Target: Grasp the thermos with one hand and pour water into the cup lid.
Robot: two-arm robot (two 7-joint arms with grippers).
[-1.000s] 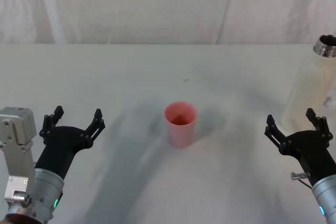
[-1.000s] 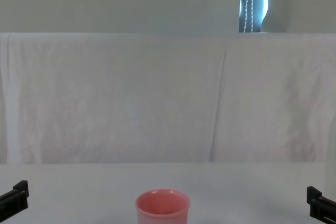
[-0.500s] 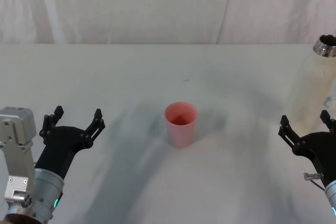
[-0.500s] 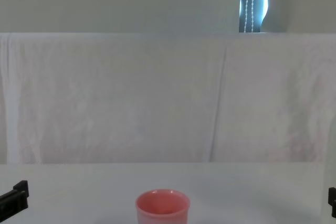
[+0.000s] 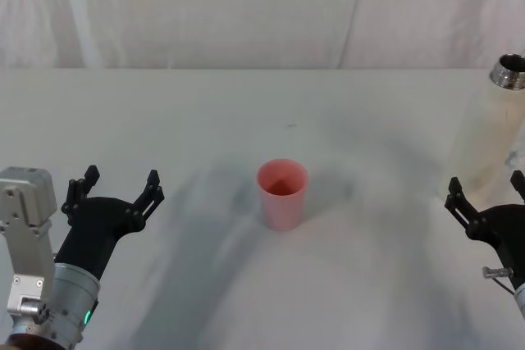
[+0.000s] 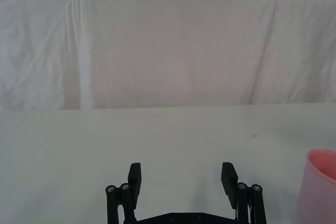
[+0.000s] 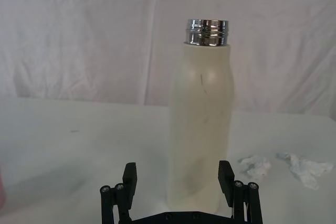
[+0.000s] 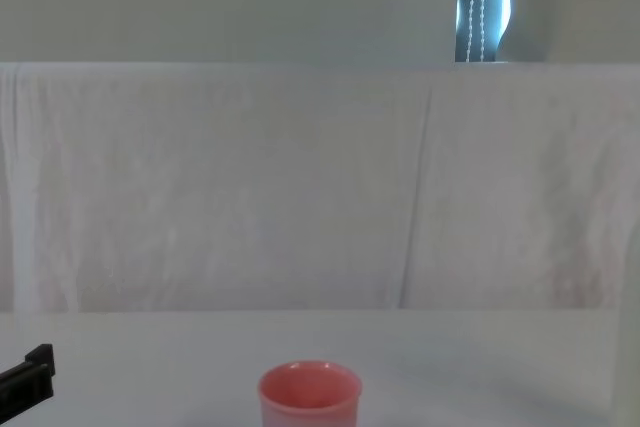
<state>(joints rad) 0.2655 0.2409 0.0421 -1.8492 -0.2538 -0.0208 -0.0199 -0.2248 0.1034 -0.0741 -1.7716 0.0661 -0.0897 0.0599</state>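
While the thermos (image 7: pixel 205 114) is standing upright at the table's right edge, it is being faced by the spread right gripper (image 7: pixel 177 178); next, enclosing and clamping are being called for before tipping toward the cup lid (image 5: pixel 282 194) at centre. The left gripper (image 5: pixel 115 188) is being held spread, idle.

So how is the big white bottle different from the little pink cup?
The bottle is tall and cream-white with a shiny silver neck; the cup is short, pink and plain all over. The bottle stands at the table's right side, just ahead of the open right pincer; the cup sits in the middle, away from both pincers. Both stand upright with open tops.
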